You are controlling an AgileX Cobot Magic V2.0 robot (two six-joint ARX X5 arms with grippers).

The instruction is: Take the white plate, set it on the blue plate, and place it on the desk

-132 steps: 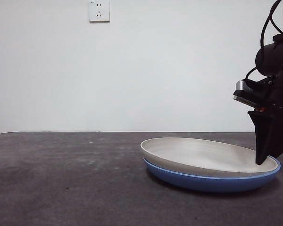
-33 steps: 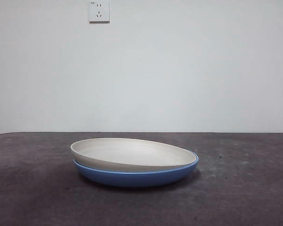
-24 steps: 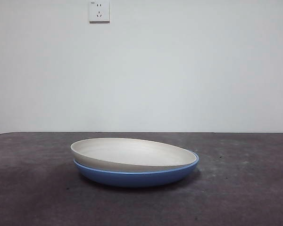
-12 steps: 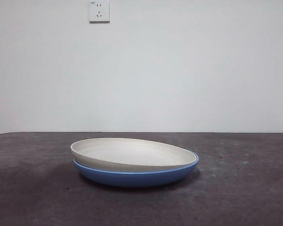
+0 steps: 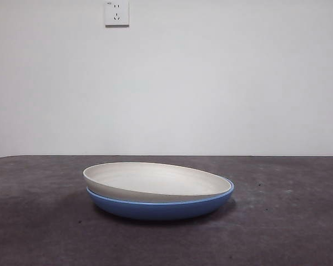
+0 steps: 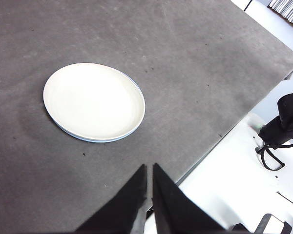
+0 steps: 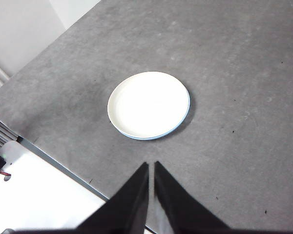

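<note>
The white plate (image 5: pixel 155 180) sat in the blue plate (image 5: pixel 161 208) mid-desk (image 5: pixel 277 233) — unmoved since a second before. Left gripper (image 6: pixel 147 170) and right gripper (image 7: pixel 150 168) hung high — jaws together, holding nothing. Behind: white wall (image 5: pixel 211 83), socket (image 5: pixel 116 12).

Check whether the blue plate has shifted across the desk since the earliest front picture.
Yes. The blue plate, still under the white plate, now lies further left, nearer below the wall socket.

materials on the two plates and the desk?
White plate: matte cream, faint ring marks; probably unglazed ceramic or melamine. Blue plate beneath it: smooth with a slight sheen, likely glazed ceramic or plastic. Desk: mottled dark grey, matte, stone- or concrete-look.
</note>
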